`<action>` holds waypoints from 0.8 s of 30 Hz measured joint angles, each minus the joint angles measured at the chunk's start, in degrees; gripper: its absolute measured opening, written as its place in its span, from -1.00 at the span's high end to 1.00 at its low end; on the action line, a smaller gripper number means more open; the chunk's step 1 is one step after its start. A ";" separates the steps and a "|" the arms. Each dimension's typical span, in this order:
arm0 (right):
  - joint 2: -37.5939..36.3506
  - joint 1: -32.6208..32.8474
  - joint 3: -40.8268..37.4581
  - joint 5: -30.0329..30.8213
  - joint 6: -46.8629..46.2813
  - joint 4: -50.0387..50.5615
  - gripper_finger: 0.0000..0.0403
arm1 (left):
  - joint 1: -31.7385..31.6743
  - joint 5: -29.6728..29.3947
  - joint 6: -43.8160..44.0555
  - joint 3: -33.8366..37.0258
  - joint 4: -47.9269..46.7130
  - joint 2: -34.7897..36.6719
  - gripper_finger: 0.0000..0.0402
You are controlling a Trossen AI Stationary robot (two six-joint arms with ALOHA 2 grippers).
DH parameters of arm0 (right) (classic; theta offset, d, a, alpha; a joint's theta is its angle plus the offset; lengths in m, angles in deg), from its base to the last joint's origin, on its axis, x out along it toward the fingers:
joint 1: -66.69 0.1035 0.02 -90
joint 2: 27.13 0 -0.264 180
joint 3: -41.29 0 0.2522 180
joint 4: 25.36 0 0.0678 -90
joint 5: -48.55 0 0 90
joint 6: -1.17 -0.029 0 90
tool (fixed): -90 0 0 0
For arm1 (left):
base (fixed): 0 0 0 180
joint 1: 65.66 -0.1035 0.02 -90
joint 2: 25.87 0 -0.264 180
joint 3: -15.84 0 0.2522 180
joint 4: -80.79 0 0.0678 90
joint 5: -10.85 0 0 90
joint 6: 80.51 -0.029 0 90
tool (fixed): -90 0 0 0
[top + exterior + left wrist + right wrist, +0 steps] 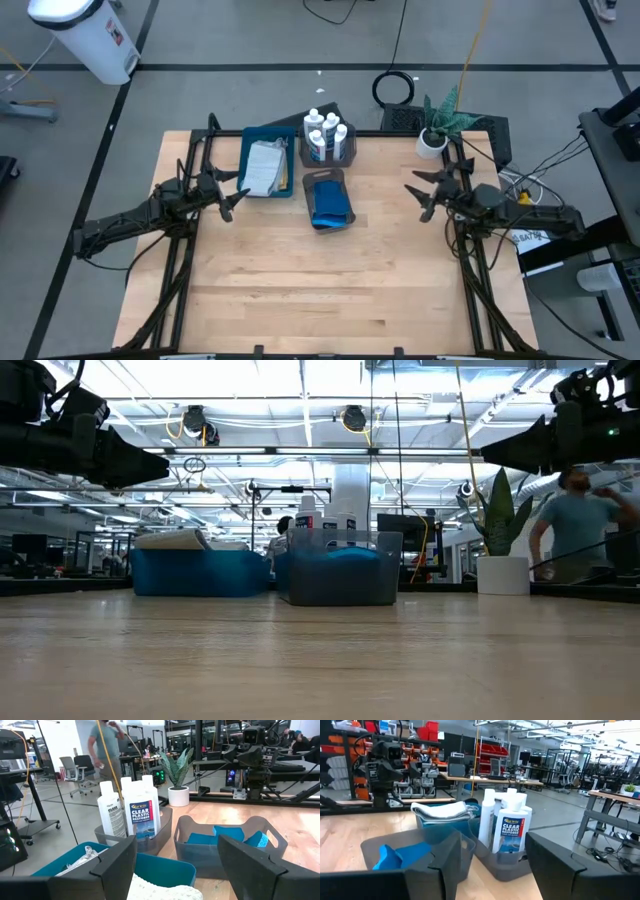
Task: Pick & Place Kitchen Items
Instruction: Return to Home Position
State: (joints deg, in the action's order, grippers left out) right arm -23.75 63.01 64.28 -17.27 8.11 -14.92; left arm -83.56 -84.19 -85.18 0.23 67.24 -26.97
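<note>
While both arms hover empty over the desk | left jaws apart, near left edge | grey cloth (263, 168) in blue tray (268, 134), far edge | white bottles (327, 132) in far bin (350, 150) | blue sponges (328, 205) in near bin (325, 176) just beside | right jaws apart, near right edge

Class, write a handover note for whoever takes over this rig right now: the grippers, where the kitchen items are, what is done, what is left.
Left gripper: fingers open, empty, raised beside the blue tray.
Right gripper: fingers open, empty, raised over the table's right side.
White bottles stand in the back grey bin. Blue sponges lie in the grey bin in front of it. A light cloth lies in the blue tray.
Done: every item seen is in a container.
Left: apparently only parking both arms.
</note>
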 joint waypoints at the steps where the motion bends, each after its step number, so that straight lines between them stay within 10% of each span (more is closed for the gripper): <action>1: -0.99 0.00 0.00 0.01 0.00 0.84 0.04 | 0.00 0.00 0.01 0.00 -0.01 0.00 -0.41; 13: -3.17 0.00 0.02 -1.11 -0.66 3.33 0.03 | -0.02 0.00 0.00 0.00 -0.02 0.00 -0.41; 24: -3.15 0.00 -3.72 -18.28 2.19 -1.65 0.04 | -0.02 0.00 -0.01 0.00 0.00 0.00 -0.41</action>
State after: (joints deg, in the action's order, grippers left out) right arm -26.90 63.01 60.56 -35.55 10.30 -16.57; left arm -83.57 -84.19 -85.19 0.23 67.24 -26.97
